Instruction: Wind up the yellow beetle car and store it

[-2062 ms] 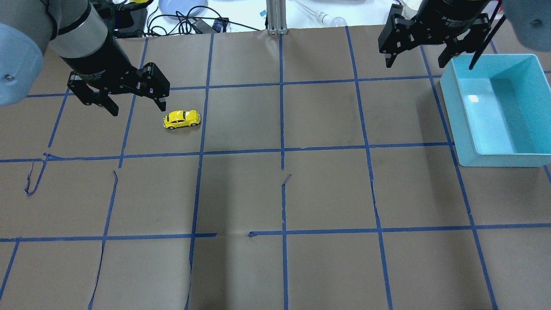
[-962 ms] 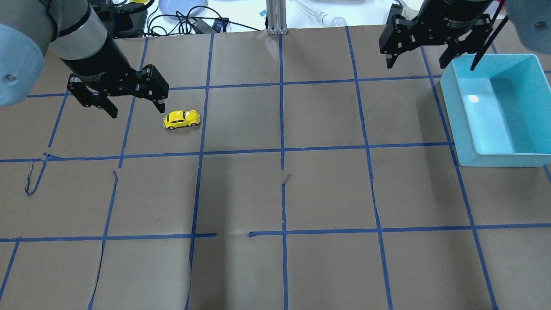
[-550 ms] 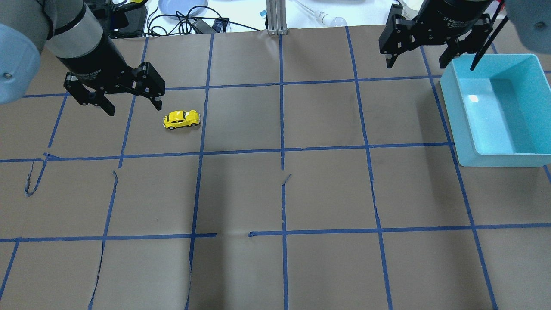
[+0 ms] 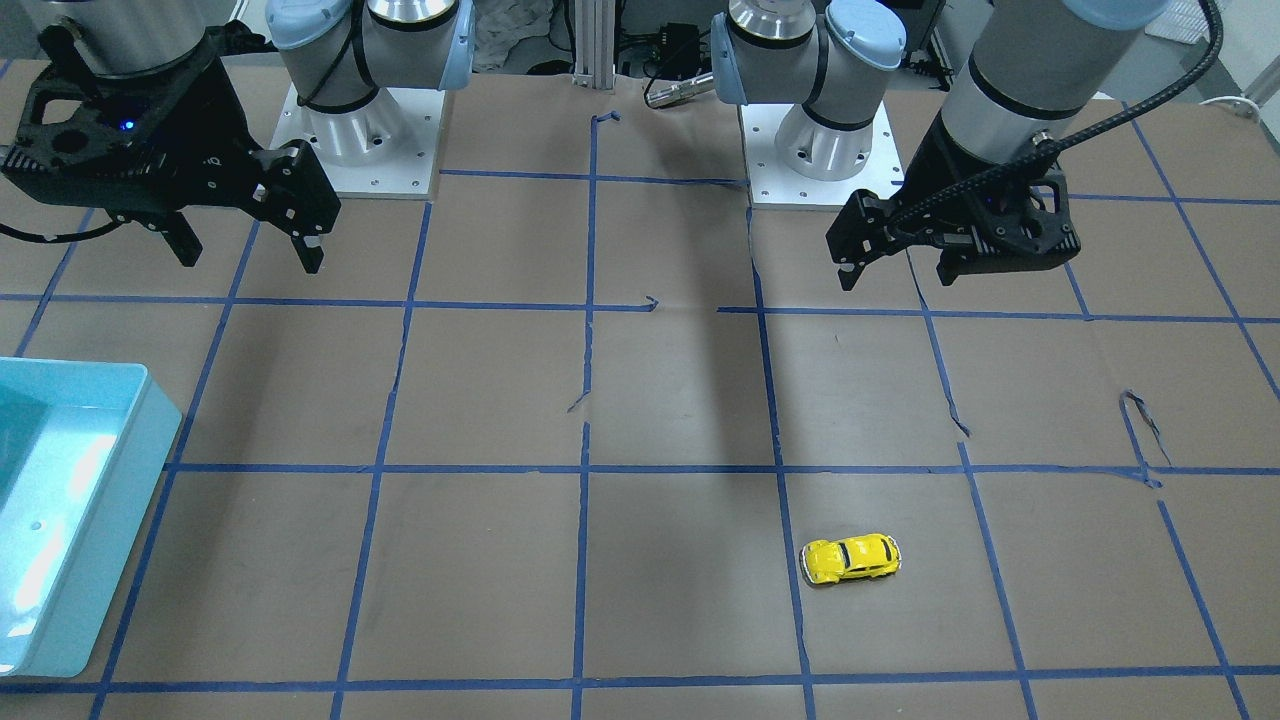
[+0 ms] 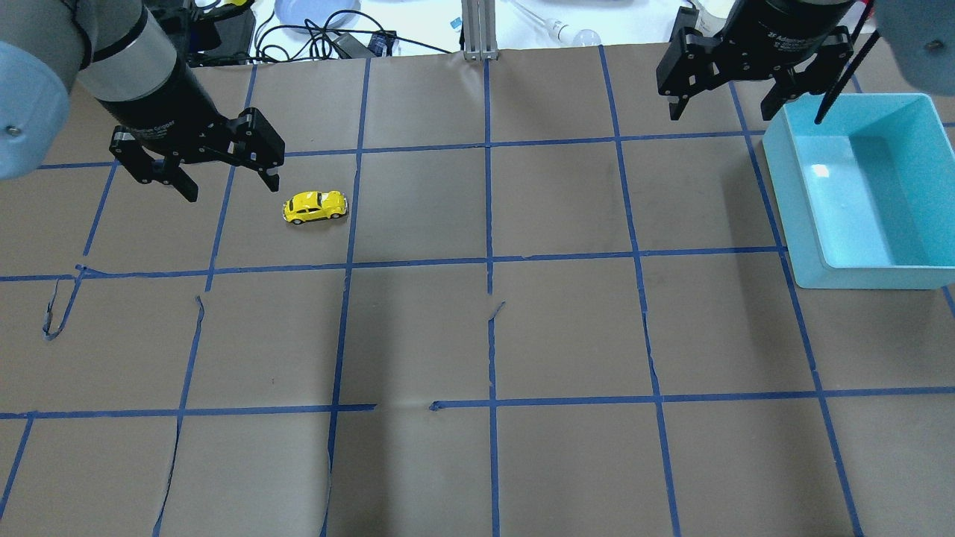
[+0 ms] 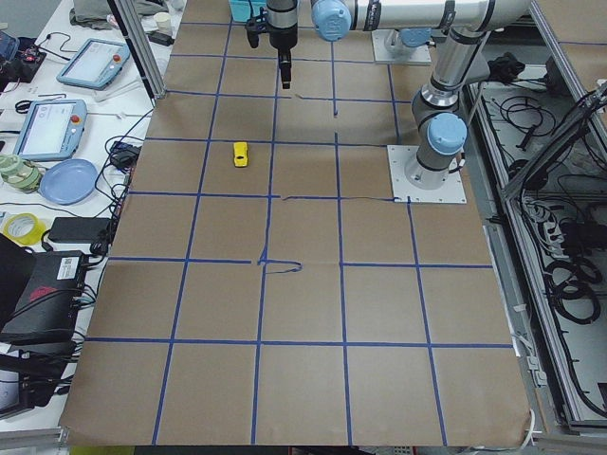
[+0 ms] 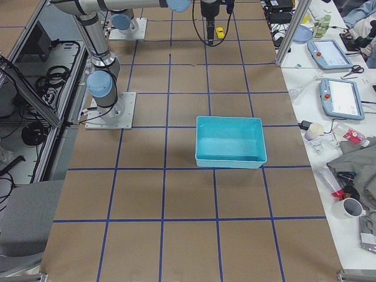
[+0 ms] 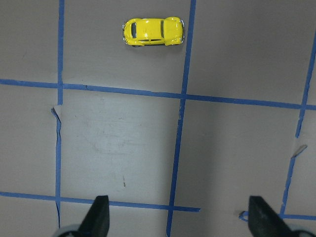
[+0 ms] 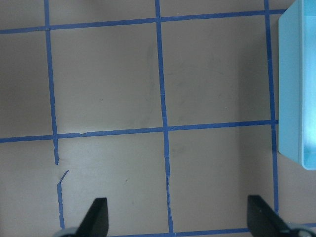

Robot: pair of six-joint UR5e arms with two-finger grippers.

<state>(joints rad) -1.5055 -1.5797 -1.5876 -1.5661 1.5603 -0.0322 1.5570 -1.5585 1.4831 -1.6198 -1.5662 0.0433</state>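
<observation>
The yellow beetle car [image 5: 315,206] stands on its wheels on the brown paper in the far left part of the table. It also shows in the front view [image 4: 851,559] and the left wrist view [image 8: 152,31]. My left gripper [image 5: 231,188] is open and empty. It hovers above the table just to the left of the car, apart from it. My right gripper [image 5: 720,112] is open and empty, high at the far right beside the teal bin [image 5: 865,277]. The bin is empty.
Blue tape lines grid the paper, with some torn, lifted ends [image 5: 56,313]. Beyond the far edge lie cables, a blue plate [image 5: 313,11] and an aluminium post [image 5: 480,30]. The arm bases [image 4: 355,140] stand on the robot's side.
My left gripper has barely moved, still open. The car and my right gripper have not moved.
</observation>
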